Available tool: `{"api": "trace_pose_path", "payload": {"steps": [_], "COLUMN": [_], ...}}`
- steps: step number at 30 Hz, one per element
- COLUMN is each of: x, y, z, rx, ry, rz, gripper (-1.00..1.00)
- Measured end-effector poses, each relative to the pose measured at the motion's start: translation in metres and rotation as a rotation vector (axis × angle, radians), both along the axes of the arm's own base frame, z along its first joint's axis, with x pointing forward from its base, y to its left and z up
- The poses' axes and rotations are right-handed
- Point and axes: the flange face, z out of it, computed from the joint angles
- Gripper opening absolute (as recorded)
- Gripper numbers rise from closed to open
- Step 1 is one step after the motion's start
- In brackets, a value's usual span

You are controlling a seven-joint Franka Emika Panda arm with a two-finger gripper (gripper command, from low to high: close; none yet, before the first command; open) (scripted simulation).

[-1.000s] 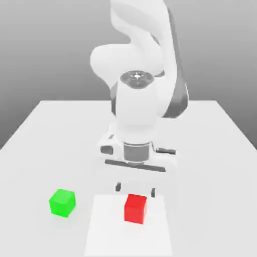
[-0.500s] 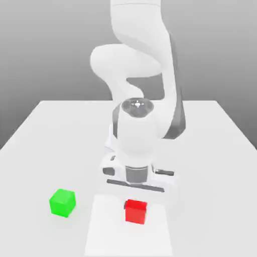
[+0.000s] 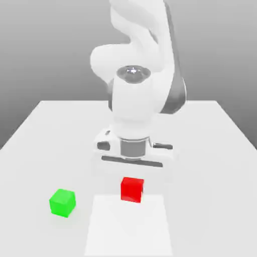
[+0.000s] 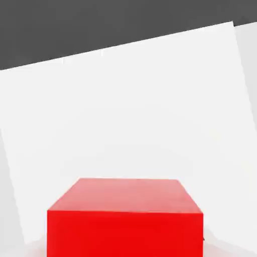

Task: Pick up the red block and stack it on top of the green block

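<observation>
The red block [image 3: 132, 189] hangs a little above the table, directly under the arm's white hand. My gripper [image 3: 132, 181] is shut on the red block, and the block hides most of the fingers. In the hand view the red block [image 4: 125, 216] sits close up, with the white table a little below it. The green block [image 3: 62, 202] rests on the table toward the exterior view's left, well apart from the gripper and lower than the held block.
The white table [image 3: 211, 150] stretches wide on both sides of the arm. A brighter rectangular patch [image 3: 128, 228] lies on the table's near part, just beneath the red block. The arm's body rises behind the hand.
The hand came down over the red block, its fingers shut on it, and it has since risen, carrying the block up off the table. The green block has stayed put.
</observation>
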Motion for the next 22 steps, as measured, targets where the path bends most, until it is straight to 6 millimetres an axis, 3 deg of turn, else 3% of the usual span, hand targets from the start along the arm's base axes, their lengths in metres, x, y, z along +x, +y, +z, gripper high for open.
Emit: {"api": "trace_pose_path", "payload": {"steps": [3,5,11,19,20,22], "x": [-0.019,-0.028,-0.026,-0.03,-0.032,-0.032], "y": [-0.066,-0.088,-0.094,-0.095,-0.096,-0.096], "z": [0.012,0.014,-0.003,-0.043,-0.048,-0.048], "rx": [0.0,0.002,0.008,0.003,0.001,0.001], "ry": [0.002,0.002,-0.005,0.001,0.003,0.003], "rz": [-0.033,-0.04,-0.034,-0.04,-0.041,-0.041], "gripper": [-1.0,-1.0,-1.0,-1.0,1.0,1.0]}}
